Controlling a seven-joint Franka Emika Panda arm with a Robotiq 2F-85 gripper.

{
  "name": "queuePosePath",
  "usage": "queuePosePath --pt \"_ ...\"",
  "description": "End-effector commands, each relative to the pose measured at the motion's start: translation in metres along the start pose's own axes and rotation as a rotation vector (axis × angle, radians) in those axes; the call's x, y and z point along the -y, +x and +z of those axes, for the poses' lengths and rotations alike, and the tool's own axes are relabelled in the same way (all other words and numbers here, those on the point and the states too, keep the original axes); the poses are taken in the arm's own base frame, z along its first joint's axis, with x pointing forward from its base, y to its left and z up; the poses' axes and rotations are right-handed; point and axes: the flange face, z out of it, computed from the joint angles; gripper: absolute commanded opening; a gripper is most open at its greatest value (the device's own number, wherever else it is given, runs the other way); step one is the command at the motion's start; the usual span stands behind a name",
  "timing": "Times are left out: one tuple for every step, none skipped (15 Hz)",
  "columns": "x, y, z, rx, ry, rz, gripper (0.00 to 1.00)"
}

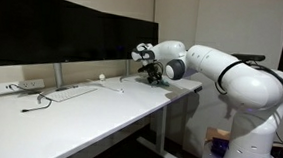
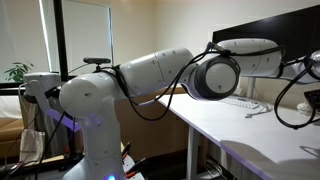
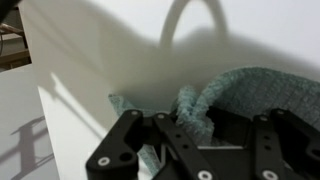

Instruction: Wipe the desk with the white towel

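Note:
The towel point(image 3: 250, 95) looks pale teal-white in the wrist view and lies bunched on the white desk point(image 1: 89, 110). My gripper point(image 3: 200, 128) is down on it, with a raised fold of the cloth pinched between the black fingers. In an exterior view the gripper point(image 1: 154, 72) sits low at the far right end of the desk, close to the monitors, and the towel under it is mostly hidden. In an exterior view the arm's body fills the frame and the desk point(image 2: 260, 135) shows beside it, with a monitor, keyboard, window and plant.
Wide dark monitors point(image 1: 65, 24) stand along the back of the desk. A power strip point(image 1: 19, 85) with cables lies at the left, and a small white object point(image 1: 101, 77) sits near the middle back. The desk's right edge is just beyond the gripper.

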Motion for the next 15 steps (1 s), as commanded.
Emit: queuePosePath --pt "0.002 0.006 0.021 0.019 -0.035 0.008 0.07" --pt "0.004 0.004 0.024 0.020 -0.043 -0.001 0.07" --pt "0.006 0.000 0.025 0.016 -0.057 -0.019 0.07" --pt "0.009 -0.006 0.026 0.012 -0.069 -0.038 0.06" --pt "0.012 -0.009 0.026 0.004 -0.070 -0.042 0.07" --pt "0.015 -0.013 0.026 0.002 -0.072 -0.048 0.07" --pt "0.017 -0.020 0.026 0.007 -0.082 -0.054 0.07" --pt "0.021 -0.026 0.024 0.004 -0.079 -0.058 0.07" --pt "0.029 -0.041 0.021 0.003 -0.075 -0.072 0.07" --pt "0.035 -0.054 0.019 0.000 -0.077 -0.084 0.07" --pt "0.040 -0.070 0.013 -0.002 -0.080 -0.103 0.06" --pt "0.044 -0.084 0.009 -0.004 -0.086 -0.126 0.06" --pt "0.048 -0.098 0.004 -0.008 -0.093 -0.143 0.07" --pt "0.052 -0.113 0.002 -0.011 -0.102 -0.164 0.07" --pt "0.056 -0.129 -0.002 -0.014 -0.113 -0.182 0.07"
